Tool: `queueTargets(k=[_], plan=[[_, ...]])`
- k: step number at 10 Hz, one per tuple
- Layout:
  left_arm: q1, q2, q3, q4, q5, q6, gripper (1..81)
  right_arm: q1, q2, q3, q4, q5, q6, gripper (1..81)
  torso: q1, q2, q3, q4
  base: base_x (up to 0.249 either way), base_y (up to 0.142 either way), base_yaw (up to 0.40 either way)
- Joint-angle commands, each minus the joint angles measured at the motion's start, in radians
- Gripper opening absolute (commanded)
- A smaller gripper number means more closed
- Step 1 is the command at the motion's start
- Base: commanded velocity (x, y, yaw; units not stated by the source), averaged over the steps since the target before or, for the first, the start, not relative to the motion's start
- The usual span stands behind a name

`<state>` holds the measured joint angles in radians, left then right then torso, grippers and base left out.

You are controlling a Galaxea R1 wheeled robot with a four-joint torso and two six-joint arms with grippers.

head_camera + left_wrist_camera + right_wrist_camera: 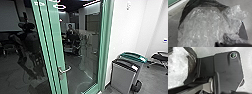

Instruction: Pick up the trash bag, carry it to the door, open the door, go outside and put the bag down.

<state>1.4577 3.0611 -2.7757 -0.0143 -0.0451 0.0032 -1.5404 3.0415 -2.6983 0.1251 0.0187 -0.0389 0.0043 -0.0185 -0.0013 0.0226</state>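
Black and cut off at the edge of its wrist view, the left hand [230, 44] is close by the trash bag [204, 3]; I can't tell whether it is apart, together or clamped on the bag. The right hand [241, 92] shows plainly, dark with silver metal parts, but its state can't be told either. The bag appears near both wrists, its thin black film arching over a big, glossy heap of crumpled clear plastic [205, 23], with a loose tuft puffing out beyond the black rim. Whether the bag hangs or rests on something, I can't tell. Past it comes grey floor [173, 33], with a green strip edged in white. Farther out, taking straight ahead of the robot as 12 o'clock, the green-framed glass door [56, 32] stands at about 11, its metal lever handle [65, 70] sticking out sideways. Through or in the dark glass, just left of 12, a small person [70, 29] can be made out among dim shapes. At about 1 o'clock two bins stand side by side against the white wall [122, 32]: the nearer a grey bin with a dark top [122, 77], the one behind it a bin with a teal top [132, 57]. At 2 o'clock, farther off, a black chair [160, 57] sits on the grey floor.
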Motion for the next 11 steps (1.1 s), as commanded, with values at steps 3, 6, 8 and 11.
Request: queueTargets(k=[3, 6, 8, 11], plan=[[-0.058, 0.001, -0.001, 0.007, 0.047, 0.006, 1.0, 0.048, 0.003, 0.003, -0.010, -0.056, -0.006, 81.1, 0.000, 0.000, 0.000, 0.000, 0.180, 0.000, 0.000], [-0.058, 0.001, -0.001, 0.007, 0.047, 0.006, 1.0, 0.048, 0.003, 0.003, -0.010, -0.056, -0.006, 81.1, 0.000, 0.000, 0.000, 0.000, 0.175, 0.000, 0.000], [-0.058, 0.001, -0.001, 0.007, 0.047, 0.006, 1.0, 0.048, 0.003, 0.003, -0.010, -0.056, -0.006, 81.1, 0.000, 0.000, 0.000, 0.000, 0.149, 0.000, 0.000], [-0.058, 0.001, -0.001, 0.007, 0.047, 0.006, 1.0, 0.048, 0.003, 0.003, -0.010, -0.056, -0.006, 81.1, 0.000, 0.000, 0.000, 0.000, 0.144, 0.000, 0.000]])
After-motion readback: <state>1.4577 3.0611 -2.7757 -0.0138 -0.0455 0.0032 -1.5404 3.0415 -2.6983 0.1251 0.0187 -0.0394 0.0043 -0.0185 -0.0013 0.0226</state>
